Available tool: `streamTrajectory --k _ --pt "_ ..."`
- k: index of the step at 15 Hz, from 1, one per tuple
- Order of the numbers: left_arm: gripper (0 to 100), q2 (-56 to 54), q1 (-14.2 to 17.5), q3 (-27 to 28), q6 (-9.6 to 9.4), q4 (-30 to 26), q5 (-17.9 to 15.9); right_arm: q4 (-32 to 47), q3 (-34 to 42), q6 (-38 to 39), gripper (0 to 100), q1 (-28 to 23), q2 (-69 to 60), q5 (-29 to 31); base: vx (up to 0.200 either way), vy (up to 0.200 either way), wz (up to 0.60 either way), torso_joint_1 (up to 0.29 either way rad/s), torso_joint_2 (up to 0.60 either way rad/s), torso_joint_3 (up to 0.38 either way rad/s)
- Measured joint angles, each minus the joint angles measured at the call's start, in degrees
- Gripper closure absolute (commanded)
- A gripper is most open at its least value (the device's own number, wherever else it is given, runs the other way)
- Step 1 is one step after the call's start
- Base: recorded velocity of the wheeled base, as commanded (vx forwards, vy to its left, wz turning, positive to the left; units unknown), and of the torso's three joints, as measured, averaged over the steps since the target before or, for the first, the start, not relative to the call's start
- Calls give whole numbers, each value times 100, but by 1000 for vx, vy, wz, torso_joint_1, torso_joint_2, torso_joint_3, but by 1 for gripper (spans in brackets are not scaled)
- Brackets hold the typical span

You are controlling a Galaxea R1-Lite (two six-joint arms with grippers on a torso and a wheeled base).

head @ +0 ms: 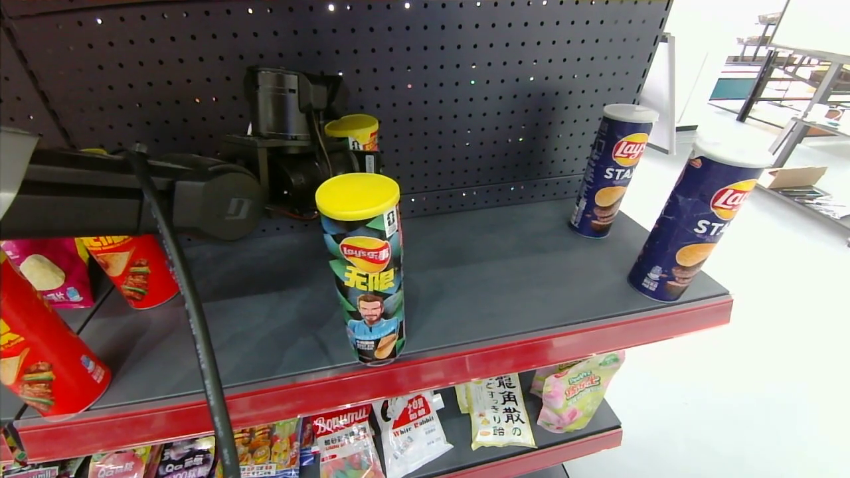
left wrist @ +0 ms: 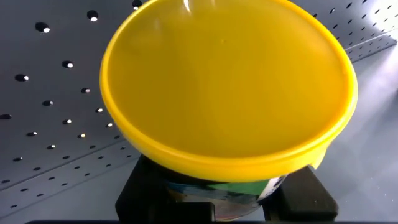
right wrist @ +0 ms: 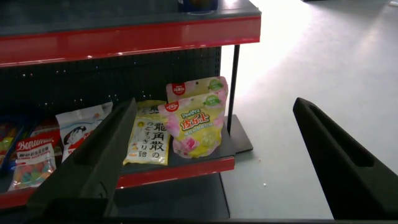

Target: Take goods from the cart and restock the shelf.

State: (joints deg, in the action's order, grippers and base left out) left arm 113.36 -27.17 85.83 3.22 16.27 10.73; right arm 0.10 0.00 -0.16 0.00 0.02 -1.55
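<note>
A chip can with a yellow lid (head: 352, 131) is at the back of the grey upper shelf (head: 505, 279), close to the pegboard. My left gripper (head: 345, 158) is shut on it. The left wrist view looks down on that can's lid (left wrist: 230, 87), with the black fingers (left wrist: 305, 196) clamped on its body. The can's lower part is hidden. A second yellow-lidded can (head: 364, 265) stands upright near the shelf's front edge, just in front of the held one. My right gripper (right wrist: 217, 168) hangs open with nothing in it, lower down and facing the snack-bag shelf.
Two blue chip cans (head: 612, 171) (head: 697, 226) stand at the shelf's right end. Red cans (head: 40, 352) (head: 133, 269) stand at its left. Snack bags (right wrist: 196, 121) fill the lower shelf (head: 584, 441). Bare shelf lies between the front can and the blue cans.
</note>
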Motion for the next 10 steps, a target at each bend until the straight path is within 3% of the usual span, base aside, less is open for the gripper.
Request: streamTrajectory --k 10 --pt "100 -311 -55 -466 28 -43 24 0 0 0 0 0 0 -1 0 0 0 0 0 0"
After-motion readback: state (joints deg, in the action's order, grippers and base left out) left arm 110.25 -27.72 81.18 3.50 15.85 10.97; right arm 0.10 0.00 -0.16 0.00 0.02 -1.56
